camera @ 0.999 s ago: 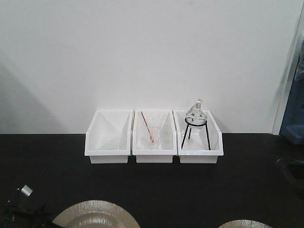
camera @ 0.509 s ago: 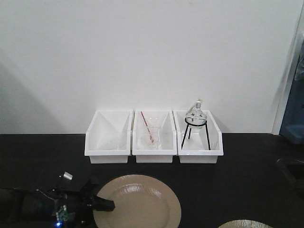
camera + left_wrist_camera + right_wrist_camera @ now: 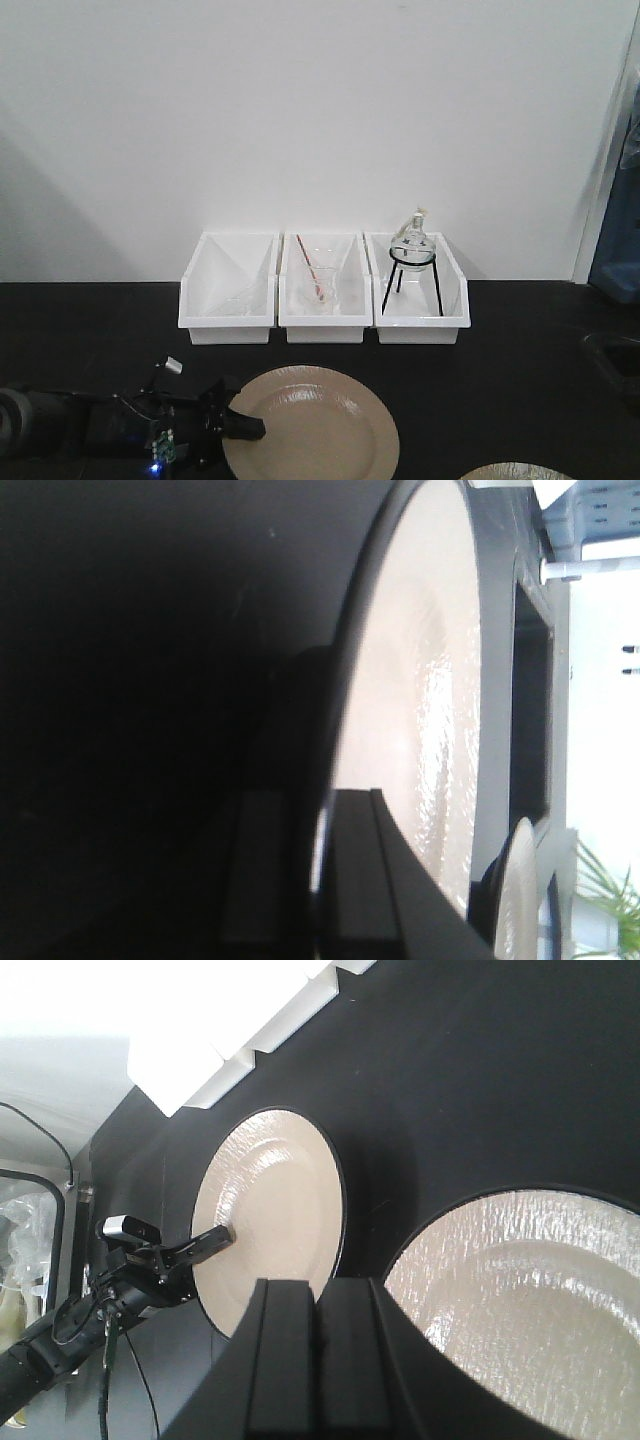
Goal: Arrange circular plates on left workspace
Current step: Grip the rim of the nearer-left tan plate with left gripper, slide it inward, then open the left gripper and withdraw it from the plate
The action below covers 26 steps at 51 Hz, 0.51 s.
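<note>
One tan circular plate [image 3: 315, 425] lies low over the black countertop [image 3: 500, 390] near the front, left of centre. My left gripper [image 3: 240, 428] is shut on its left rim. In the left wrist view the fingers [image 3: 360, 870] pinch the edge of the plate [image 3: 420, 680]. A second circular plate [image 3: 515, 472] peeks in at the bottom right edge. In the right wrist view my right gripper [image 3: 318, 1300] is shut on nothing, hovering beside this second plate [image 3: 520, 1300], with the held plate [image 3: 270, 1210] and the left gripper [image 3: 215, 1242] beyond.
Three white bins [image 3: 325, 290] stand in a row against the wall. The middle one holds a glass with a red rod, and the right one a round flask on a black stand [image 3: 412, 245]. A recessed sink [image 3: 615, 360] lies at the far right.
My left arm has carried the plate from the bottom left edge toward the right and further onto the counter. The second plate has not moved.
</note>
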{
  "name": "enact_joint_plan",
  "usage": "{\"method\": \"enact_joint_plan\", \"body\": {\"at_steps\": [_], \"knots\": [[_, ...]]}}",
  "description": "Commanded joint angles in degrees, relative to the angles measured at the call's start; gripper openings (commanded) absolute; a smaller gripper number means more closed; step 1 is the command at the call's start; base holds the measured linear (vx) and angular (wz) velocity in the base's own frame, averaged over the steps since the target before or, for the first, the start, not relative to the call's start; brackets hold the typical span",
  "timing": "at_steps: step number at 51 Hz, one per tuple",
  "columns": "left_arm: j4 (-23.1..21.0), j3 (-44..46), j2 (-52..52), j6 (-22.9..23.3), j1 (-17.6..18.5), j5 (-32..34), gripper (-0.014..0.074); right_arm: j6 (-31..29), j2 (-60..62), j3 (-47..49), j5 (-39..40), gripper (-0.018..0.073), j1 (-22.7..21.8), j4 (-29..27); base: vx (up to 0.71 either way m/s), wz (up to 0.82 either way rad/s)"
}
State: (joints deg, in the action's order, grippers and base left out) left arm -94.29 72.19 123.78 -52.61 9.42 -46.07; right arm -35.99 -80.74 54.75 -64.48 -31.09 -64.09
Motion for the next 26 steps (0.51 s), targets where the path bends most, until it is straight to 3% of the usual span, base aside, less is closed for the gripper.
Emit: {"method": "enact_joint_plan", "body": {"at_steps": [1,11,26], "knots": [[-3.78,1.7,-3.63,-1.82,0.74,-4.44,0.035,-0.77,1.44,1.67,-0.68,0.0009,-0.31,-3.87,0.0,0.0],[-1.94,1.7,-3.68,-3.15,0.05,-4.47,0.0521,-0.77,1.44,1.67,-0.77,0.0009,-0.31,-3.34,0.0,0.0],[8.87,1.7,-4.5,-5.15,-7.06,-7.71,0.051,-0.77,1.44,1.67,-1.1,0.0009,-0.31,-1.78,0.0,0.0]]}}
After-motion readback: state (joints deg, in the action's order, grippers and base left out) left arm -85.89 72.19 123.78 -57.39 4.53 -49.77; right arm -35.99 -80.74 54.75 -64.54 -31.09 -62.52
